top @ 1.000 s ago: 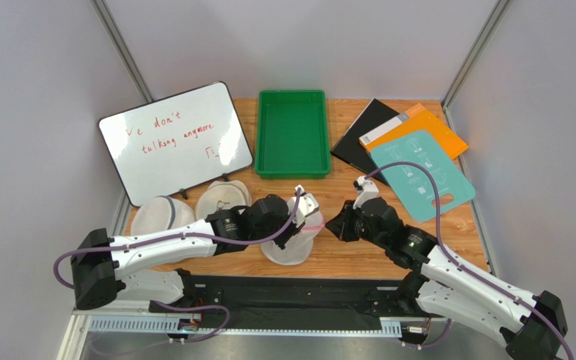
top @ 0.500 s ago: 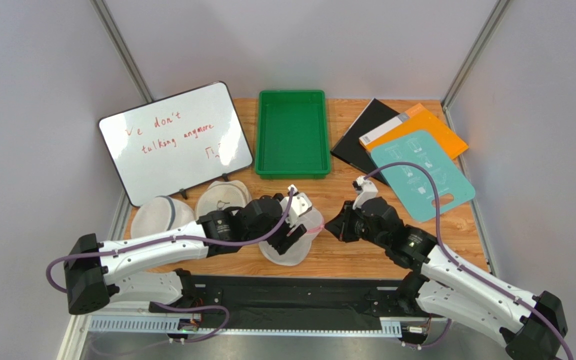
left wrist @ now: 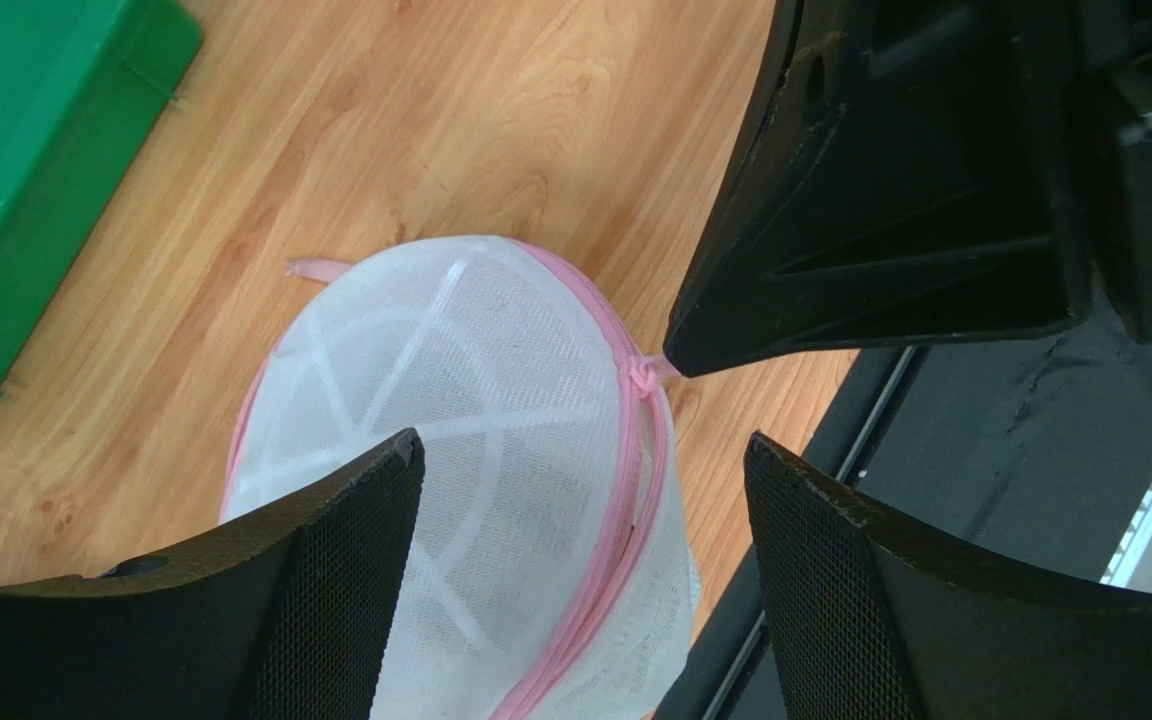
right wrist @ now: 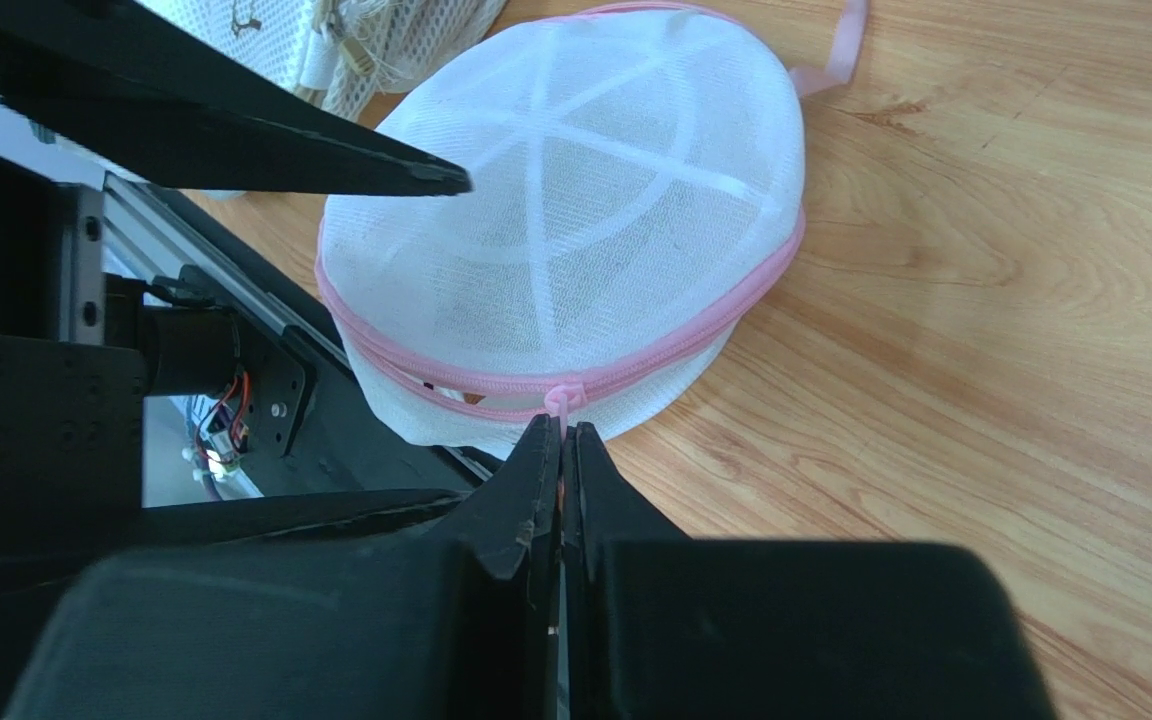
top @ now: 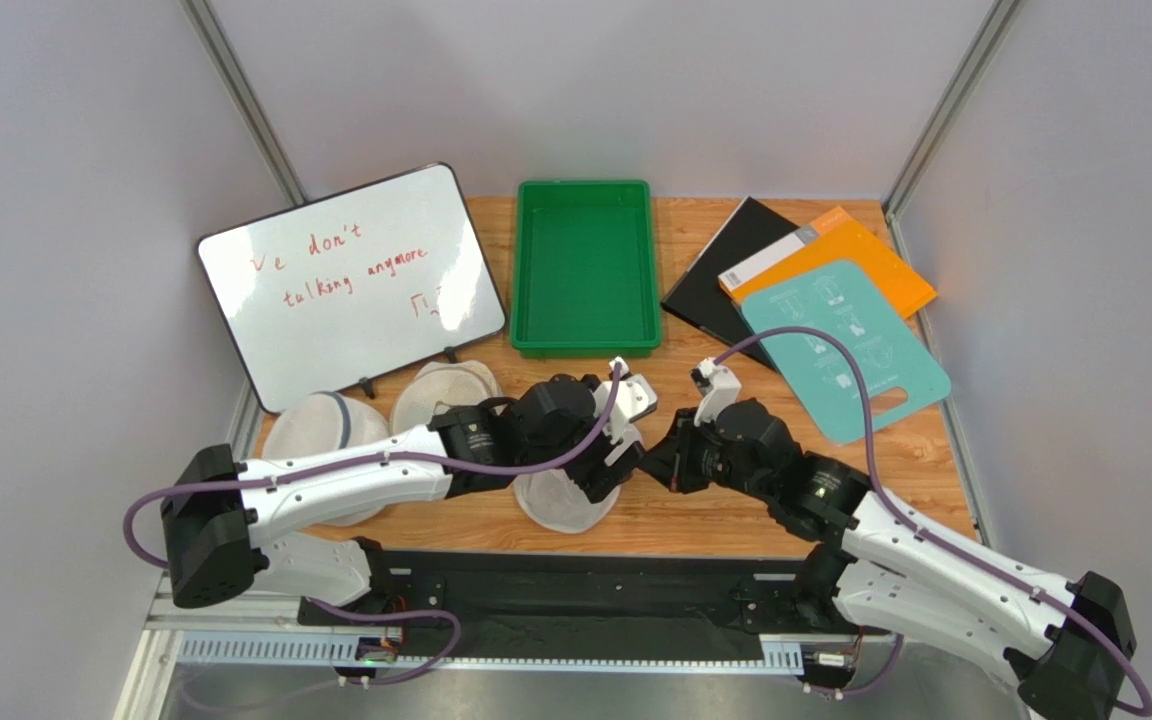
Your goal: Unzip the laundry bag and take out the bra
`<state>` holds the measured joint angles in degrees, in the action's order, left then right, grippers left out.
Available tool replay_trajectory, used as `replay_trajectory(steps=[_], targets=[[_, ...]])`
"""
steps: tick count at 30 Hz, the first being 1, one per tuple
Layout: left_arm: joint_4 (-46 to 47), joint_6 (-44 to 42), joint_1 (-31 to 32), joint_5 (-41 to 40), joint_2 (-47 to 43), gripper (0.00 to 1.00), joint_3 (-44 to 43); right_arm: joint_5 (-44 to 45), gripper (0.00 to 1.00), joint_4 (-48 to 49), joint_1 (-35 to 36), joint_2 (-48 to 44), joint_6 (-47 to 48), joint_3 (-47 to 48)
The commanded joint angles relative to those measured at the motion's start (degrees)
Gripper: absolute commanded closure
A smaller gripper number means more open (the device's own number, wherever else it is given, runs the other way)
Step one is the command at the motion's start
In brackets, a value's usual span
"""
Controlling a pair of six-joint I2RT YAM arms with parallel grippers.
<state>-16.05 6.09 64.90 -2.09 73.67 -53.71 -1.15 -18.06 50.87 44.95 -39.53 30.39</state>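
The laundry bag (top: 564,504), a white mesh dome with a pink zipper, lies near the table's front edge. It also fills the left wrist view (left wrist: 447,435) and the right wrist view (right wrist: 582,225). My left gripper (top: 615,447) hangs just above the bag, open, with its fingers astride the dome (left wrist: 582,450) and not touching it. My right gripper (top: 657,459) is shut on the pink zipper pull (right wrist: 560,399) at the bag's seam, its tips (right wrist: 561,432) pinched together. That pull shows beside the right gripper's tip (left wrist: 642,372). The zipper looks partly open. The bra is hidden.
Two plain white mesh bags (top: 319,428) (top: 447,393) lie left of the laundry bag. A green tray (top: 585,338) sits at the back centre and a whiteboard (top: 349,285) at the back left. Black, orange and teal boards (top: 838,348) lie at the back right. A black rail (top: 582,578) borders the front.
My left gripper has opened and let go of the bag's top, then shifted right. The bag has barely moved. My right gripper stays shut on the pull.
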Motion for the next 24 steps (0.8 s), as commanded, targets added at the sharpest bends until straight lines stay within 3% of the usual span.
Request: replay_trajectory(steps=[1,10,18,21,24], targets=[[1.64,-0.29,0.31,1.03,1.04,0.16,-1.66,-0.35,1.00,3.47,0.98,0.14,-0.64,2.74],[1.38,0.15,0.31,1.74,1.74,0.29,0.10,-0.52,1.00,3.92,1.25,0.93,-0.73,3.27],[1.02,0.33,0.31,0.86,2.71,0.29,1.68,-0.26,1.00,3.74,1.25,0.84,-0.55,3.62],[0.94,0.33,0.31,0.59,2.45,0.40,2.38,-0.08,1.00,3.65,1.33,0.67,-0.55,3.53],[0.94,0.42,0.31,0.33,2.01,0.57,2.82,0.00,1.00,3.65,1.25,0.58,-0.55,3.45]])
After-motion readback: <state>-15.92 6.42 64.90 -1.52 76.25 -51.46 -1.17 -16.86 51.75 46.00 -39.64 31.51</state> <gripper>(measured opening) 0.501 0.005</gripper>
